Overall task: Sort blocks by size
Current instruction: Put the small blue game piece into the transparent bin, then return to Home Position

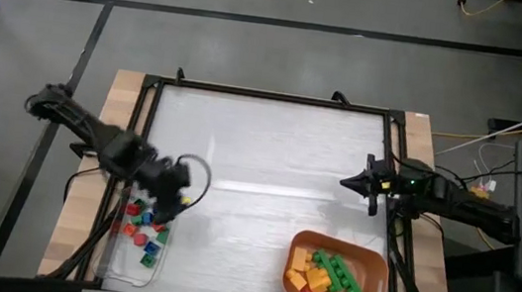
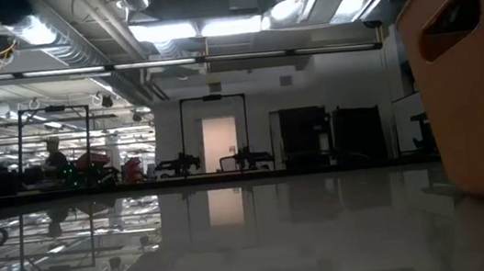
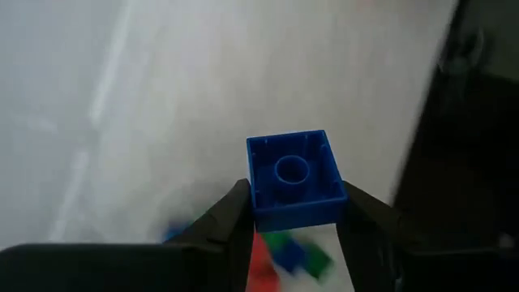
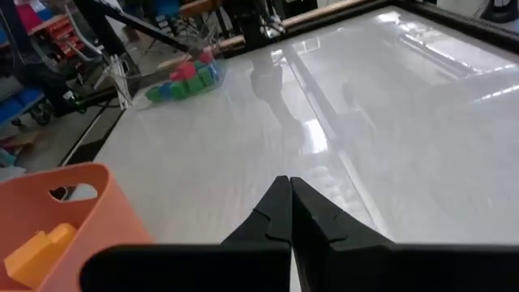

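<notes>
One blue block pinched at the very tips of the left gripper, jaws narrow, a finger touching each side wall, hollow underside facing the wrist camera. Held above the clear tray at the table's left front corner, directly over the small blocks already lying there.

Risks noted:
- Grip shallow, only on the lower part of the walls. Likely to twist or slip out early if the jaws loosen unevenly.
- Drop from height onto a loose heap. Liable to bounce over the low tray wall onto the table, or to knock a small piece out.
- Tray close to the table edge and frame. Anything escaping on that side probably lost to the floor.
- Clear tray light by the look of it. Likely to shift if nudged by the fingers on descent.

Right gripper closed tight, empty, parked over the table's right edge, well apart from both containers. No hazard from that side.

Count:
- Grippers: two.
- Containers: two, the tray and an orange bin at right front.
- Blocks in hand: one, blue.
- Tray: roughly three red, three green, one or two blue. Too small to count exactly.
- Bin: long blocks, about three green, two or three yellow, one red. Overlapping, so approximate.
- Loose on the table: none seen.
</notes>
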You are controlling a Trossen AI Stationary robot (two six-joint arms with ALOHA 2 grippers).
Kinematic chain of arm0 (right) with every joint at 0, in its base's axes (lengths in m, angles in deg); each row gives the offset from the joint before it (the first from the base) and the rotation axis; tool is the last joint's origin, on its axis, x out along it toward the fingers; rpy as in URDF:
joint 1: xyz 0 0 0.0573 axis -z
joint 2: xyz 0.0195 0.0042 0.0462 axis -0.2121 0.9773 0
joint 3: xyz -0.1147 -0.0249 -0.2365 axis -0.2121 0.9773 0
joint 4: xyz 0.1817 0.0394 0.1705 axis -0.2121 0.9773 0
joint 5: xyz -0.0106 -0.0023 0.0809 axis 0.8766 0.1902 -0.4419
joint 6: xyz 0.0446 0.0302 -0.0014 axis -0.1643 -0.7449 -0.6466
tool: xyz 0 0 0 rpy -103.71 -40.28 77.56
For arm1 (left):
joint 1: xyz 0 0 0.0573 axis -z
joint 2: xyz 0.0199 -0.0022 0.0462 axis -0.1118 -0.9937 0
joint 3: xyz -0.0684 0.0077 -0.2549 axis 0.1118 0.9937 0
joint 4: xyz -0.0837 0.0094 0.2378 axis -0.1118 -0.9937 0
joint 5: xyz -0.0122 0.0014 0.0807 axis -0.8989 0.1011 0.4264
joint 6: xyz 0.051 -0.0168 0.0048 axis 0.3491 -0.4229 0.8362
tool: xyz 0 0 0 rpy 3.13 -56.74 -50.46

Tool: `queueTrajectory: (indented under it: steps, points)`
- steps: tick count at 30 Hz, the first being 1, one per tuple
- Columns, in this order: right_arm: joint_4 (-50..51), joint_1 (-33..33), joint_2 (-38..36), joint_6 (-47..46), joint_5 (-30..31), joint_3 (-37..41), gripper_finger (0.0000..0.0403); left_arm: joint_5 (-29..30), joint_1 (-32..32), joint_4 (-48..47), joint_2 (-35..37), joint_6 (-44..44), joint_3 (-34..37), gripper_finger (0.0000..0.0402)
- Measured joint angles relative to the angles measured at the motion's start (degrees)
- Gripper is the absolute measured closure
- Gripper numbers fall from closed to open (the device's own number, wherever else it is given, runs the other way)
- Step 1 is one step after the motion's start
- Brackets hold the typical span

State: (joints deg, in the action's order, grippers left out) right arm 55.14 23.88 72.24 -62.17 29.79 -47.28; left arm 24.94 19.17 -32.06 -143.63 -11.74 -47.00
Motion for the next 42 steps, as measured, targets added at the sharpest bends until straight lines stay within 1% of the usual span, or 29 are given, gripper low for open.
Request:
queueTrajectory:
  steps: [3, 6, 10, 13, 17, 20, 25, 29, 34, 37, 39, 41, 42]
  points:
    - [-0.66, 0.00, 0.02, -0.04, 0.04, -0.02, 0.0402, -1.64, 7.59, 0.05, 0.40, -9.69, 1.80, 0.0266]
    - [-0.74, 0.00, 0.04, -0.10, 0.02, -0.02, 0.0402, -1.85, 13.72, 0.20, 0.38, -18.98, 3.70, 0.0265]
    - [-0.77, 0.00, 0.06, -0.13, 0.02, -0.02, 0.0402, -0.52, 18.29, -1.56, 0.36, -32.76, 6.95, 0.0253]
    - [-0.76, 0.00, 0.06, -0.15, 0.04, -0.02, 0.0402, -0.39, 20.00, -2.47, 0.36, -37.00, 9.38, 0.0233]
    - [-0.74, 0.00, 0.06, -0.17, 0.04, -0.02, 0.0402, -0.39, 20.66, -2.43, 0.34, -36.04, 12.23, 0.0208]
    - [-0.74, 0.00, 0.06, -0.17, 0.04, -0.02, 0.0402, -0.31, 20.63, -2.19, 0.34, -34.65, 13.88, 0.0199]
    - [-0.68, 0.00, 0.06, -0.17, 0.17, -0.02, 0.0402, -0.33, 20.63, -2.17, 0.34, -29.55, 14.74, 0.0197]
    - [-0.57, 0.00, 0.06, -0.21, 2.72, -0.04, 0.0402, -0.02, 20.61, -1.93, 0.34, -25.59, 16.19, 0.0197]
    - [-0.52, 0.00, 0.08, -0.17, 5.76, -0.04, 0.0402, 0.24, 20.61, -2.40, 0.27, -25.45, 17.93, 0.0196]
    - [-0.01, 0.00, 0.08, -0.17, 6.12, -0.07, 0.0402, 0.38, 20.61, -2.59, 0.29, -22.16, 17.92, 0.0196]
    - [0.08, 0.00, 0.08, -0.15, 6.12, -0.07, 0.0402, 1.74, 20.61, -2.27, 0.29, -19.23, 17.91, 0.0196]
    - [0.38, 0.00, 0.08, -0.17, 6.12, -0.09, 0.0402, 3.29, 20.58, -0.89, 0.29, -18.73, 17.91, 0.0196]
    - [0.55, 0.00, 0.08, -0.15, 6.12, -0.09, 0.0402, 6.40, 20.44, 0.15, 0.29, -15.52, 17.91, 0.0196]
